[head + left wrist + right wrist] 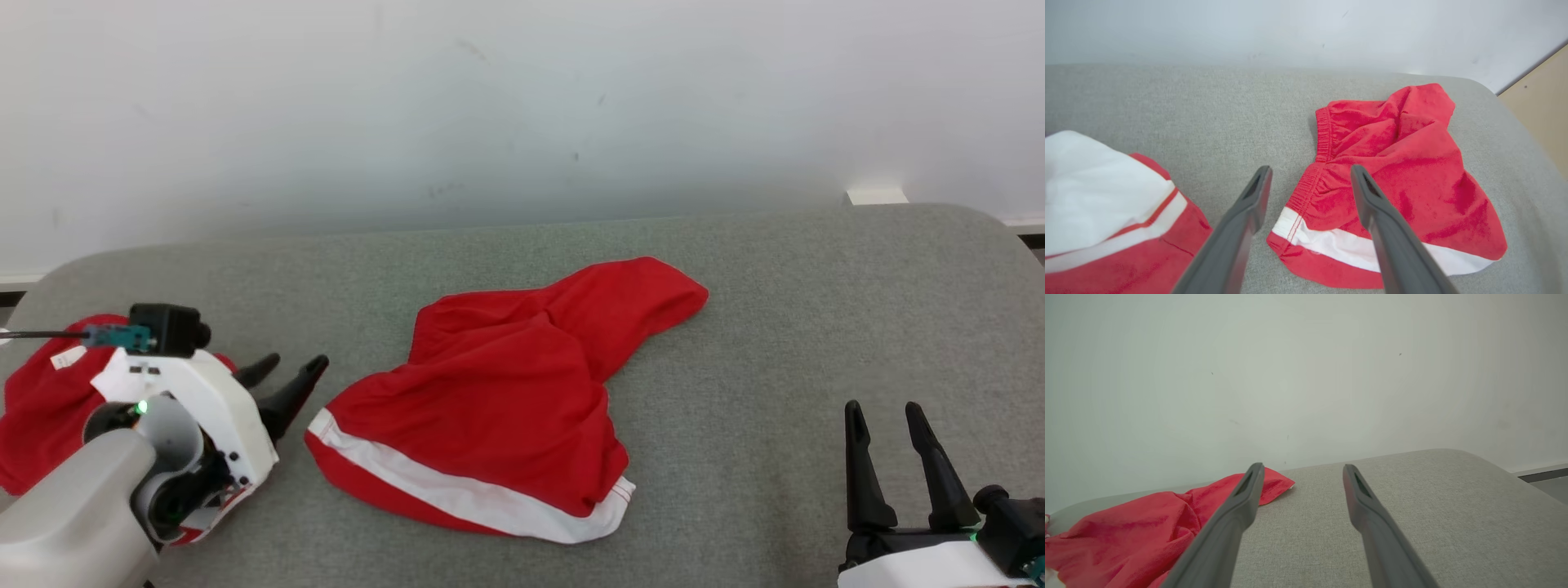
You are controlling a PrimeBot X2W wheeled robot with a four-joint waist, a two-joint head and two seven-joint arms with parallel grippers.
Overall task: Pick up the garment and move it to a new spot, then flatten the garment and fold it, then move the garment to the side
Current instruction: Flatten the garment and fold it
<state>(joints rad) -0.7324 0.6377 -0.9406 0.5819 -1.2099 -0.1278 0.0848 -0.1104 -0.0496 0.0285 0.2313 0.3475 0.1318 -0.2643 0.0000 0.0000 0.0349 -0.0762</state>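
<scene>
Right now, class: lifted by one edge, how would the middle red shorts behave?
Probably floppy: the red shorts lie crumpled in soft folds, so they'd drape. Likely light: thin cloth. Pushed, they may bunch on the grey surface.

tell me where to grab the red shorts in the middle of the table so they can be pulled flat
Take the elastic waistband of the red shorts, coming in from the robot's left with the open left hand. That gathered edge lies exposed on the side facing the hand, thicker and easier to pinch than the crumpled middle, I'd judge.
</scene>
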